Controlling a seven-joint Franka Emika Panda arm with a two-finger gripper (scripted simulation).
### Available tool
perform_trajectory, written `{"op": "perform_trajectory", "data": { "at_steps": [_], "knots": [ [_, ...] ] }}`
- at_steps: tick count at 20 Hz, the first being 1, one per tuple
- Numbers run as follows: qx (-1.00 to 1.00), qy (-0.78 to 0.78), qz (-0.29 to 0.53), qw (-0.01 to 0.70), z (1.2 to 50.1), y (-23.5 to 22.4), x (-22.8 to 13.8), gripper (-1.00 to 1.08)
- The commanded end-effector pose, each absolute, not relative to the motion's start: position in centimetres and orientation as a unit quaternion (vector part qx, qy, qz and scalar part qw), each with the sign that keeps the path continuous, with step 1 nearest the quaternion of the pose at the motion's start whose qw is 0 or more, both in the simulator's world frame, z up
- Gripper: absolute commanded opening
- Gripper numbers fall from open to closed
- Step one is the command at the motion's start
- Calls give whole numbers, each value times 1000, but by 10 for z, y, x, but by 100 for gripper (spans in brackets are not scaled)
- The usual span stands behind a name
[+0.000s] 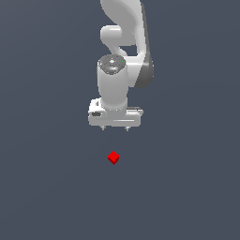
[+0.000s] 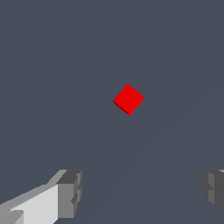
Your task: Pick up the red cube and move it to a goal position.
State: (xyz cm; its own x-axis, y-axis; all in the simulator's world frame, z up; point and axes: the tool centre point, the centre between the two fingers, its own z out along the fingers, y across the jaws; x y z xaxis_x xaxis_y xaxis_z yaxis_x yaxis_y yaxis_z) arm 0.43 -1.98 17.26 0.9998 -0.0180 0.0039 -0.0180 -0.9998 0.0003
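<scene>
**Q:** Where the exterior view is taken first, what does the figure show?

**A:** One white arm hangs over a flat, dark grey floor. Its gripper [image 1: 115, 127] points straight down, with two short fingertips showing below the white palm block. The red cube [image 1: 113, 157] lies on the floor, apart from the gripper and below it in the picture, a little toward the exterior view's left of the hand's centre line. The floor's edges lie outside the picture, so the cube cannot be placed against any of them. No goal marker is visible.

**Q:** How does the claw stand?

**A:** Wide. In this view the fingertips sit well apart and hold nothing.

**Q:** What does the wrist view add?

**A:** Both fingers [image 2: 70, 192] appear at opposite sides of the picture with bare floor between them, confirming the spread. The red cube [image 2: 128, 99] lies ahead of the fingers, not between them, and is turned diagonally to the line joining them.

**Q:** Why is it arranged so?

**A:** As a judgement: the hand is poised above and short of the cube, with the jaws spread ready to straddle it. The grasp is not yet begun. The next move probably calls for centring over the cube, perhaps turning the wrist to meet its flat faces, then descending.
</scene>
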Motion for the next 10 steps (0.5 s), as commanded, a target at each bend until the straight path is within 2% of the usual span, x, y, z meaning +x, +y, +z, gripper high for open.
{"op": "perform_trajectory", "data": {
  "at_steps": [1,10],
  "knots": [
    [1000,-9,2,0,173,-20,4,100],
    [999,-36,2,0,160,-19,10,100]
  ]
}}
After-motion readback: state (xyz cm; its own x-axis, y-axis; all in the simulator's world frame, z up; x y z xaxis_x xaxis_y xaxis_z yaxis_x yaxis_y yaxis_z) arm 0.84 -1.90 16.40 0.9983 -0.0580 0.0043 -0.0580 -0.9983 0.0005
